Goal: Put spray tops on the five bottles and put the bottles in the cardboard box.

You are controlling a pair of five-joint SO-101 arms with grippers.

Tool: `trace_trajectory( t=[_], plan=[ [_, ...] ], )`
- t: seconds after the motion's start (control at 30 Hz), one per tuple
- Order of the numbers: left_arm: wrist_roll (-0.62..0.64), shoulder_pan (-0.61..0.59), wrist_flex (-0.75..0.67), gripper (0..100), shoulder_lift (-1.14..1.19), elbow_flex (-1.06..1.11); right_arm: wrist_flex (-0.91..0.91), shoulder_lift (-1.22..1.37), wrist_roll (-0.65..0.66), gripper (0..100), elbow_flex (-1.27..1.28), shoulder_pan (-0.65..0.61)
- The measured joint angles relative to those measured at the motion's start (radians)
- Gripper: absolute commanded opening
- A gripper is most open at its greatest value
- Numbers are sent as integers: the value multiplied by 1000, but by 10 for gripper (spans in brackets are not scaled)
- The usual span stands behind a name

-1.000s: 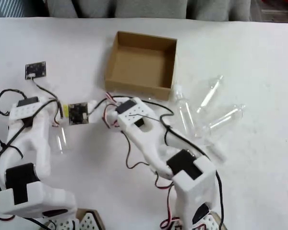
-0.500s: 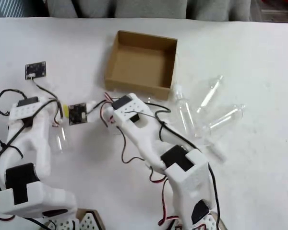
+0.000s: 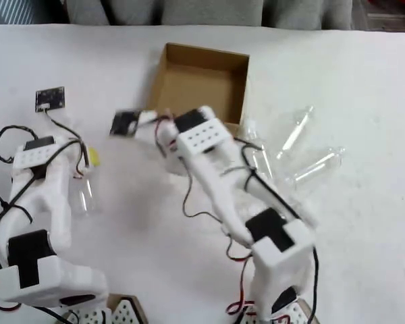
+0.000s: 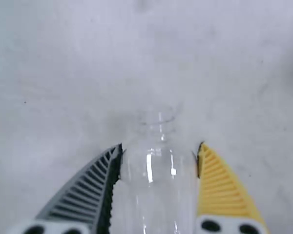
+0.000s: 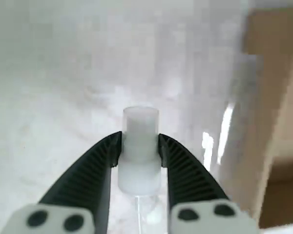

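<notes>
Beside the cardboard box (image 3: 197, 51), a spray top (image 5: 140, 163) is clamped by the right fingers (image 5: 95, 165); a bottle (image 4: 158, 192) by the left fingers (image 4: 94, 186).

Plain brown cardboard box (image 3: 199, 88); bottle (image 4: 156, 180) clear, colourless; spray top (image 5: 140, 146) milky white. On the left gripper (image 4: 159, 147), one ribbed grey finger, one ribbed yellow; right gripper (image 5: 139, 135) both fingers black. White, unpatterned table (image 3: 364, 67).
</notes>
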Motion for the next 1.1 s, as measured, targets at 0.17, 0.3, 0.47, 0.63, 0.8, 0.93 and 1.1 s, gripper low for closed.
trace_trajectory(
  t=[0.17, 0.3, 0.47, 0.63, 0.8, 0.93, 1.1],
  plan=[
    [-2, 14, 0, 58, 0, 0, 77, -141, -376, 16, -5, 130],
    [-2, 51, 0, 57, 0, 0, 141, -215, -654, 16, -5, 250],
    [-2, 155, 49, 60, -138, -5, 213, -267, -743, 17, -5, 382],
    [-3, 288, 37, 61, -377, 18, 242, -362, -747, 17, -5, 502],
    [-3, 434, -110, 61, -592, 146, 207, -529, -755, 16, -5, 559],
    [-3, 559, -272, 61, -738, 301, 143, -683, -776, 16, -5, 586],
    [-3, 658, -485, 61, -916, 514, 6, -839, -944, 16, -5, 578]
  ],
)
